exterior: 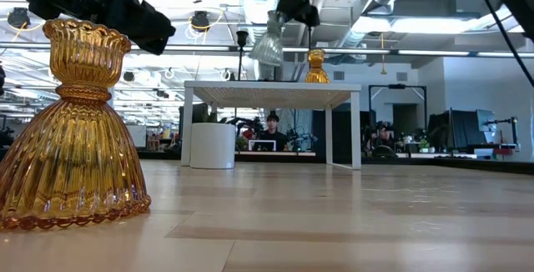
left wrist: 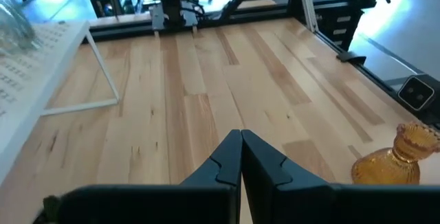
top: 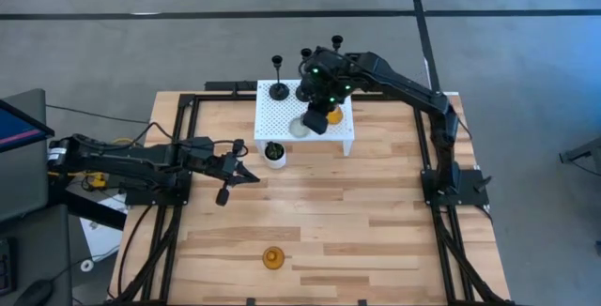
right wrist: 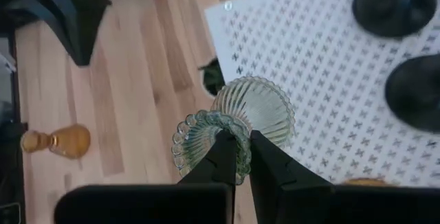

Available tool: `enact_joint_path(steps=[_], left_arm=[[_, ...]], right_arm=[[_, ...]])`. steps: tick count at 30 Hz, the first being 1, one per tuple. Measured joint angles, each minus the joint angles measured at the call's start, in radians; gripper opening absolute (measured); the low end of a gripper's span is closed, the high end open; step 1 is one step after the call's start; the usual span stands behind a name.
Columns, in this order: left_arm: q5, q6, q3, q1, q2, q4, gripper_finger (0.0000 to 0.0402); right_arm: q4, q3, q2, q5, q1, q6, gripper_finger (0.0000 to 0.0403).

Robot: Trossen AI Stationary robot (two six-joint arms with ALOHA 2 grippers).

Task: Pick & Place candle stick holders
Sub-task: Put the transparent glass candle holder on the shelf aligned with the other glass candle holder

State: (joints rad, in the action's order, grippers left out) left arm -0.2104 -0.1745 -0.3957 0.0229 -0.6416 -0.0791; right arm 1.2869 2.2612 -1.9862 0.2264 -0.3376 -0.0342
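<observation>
Right gripper (right wrist: 237,157) clamped on clear glass holder (right wrist: 234,124) above white stand (right wrist: 330,80); lower upright, clear of black holders (right wrist: 392,4); left gripper (left wrist: 240,157) clenched empty

Right claw (right wrist: 236,157) grips clear glass holder (right wrist: 237,122) — above white perforated stand (right wrist: 309,66) (tilted).

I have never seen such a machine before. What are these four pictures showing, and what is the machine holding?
It is a robot with two dark arms at a wooden table. One picture looks down from above, one looks level across the tabletop, and two come from cameras on the wrists. The right gripper is shut on the clear glass candle holder, lifted above the white perforated stand. On the stand are black candle holders and an amber glass holder. A second amber holder stands on the table near the front edge. A small white pot with a plant sits beside the stand. The left gripper is shut, empty, waiting over the table.
</observation>
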Motion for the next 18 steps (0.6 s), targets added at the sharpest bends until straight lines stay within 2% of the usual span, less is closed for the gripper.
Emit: enact_joint_path(steps=[4,9,18], left_arm=[[0.000,0.000,0.000,0.000,-0.019,0.001,0.0008],[0.000,0.000,0.000,0.000,-0.042,-0.006,0.0008],[0.000,0.000,-0.001,0.000,-0.072,-0.009,0.0008]], right_arm=[[0.009,0.000,-0.018,-0.012,-0.018,0.001,0.0007],[0.002,0.000,-0.032,-0.083,-0.029,0.008,0.0007],[0.012,0.000,-0.031,-0.098,-0.038,0.008,0.0007]])
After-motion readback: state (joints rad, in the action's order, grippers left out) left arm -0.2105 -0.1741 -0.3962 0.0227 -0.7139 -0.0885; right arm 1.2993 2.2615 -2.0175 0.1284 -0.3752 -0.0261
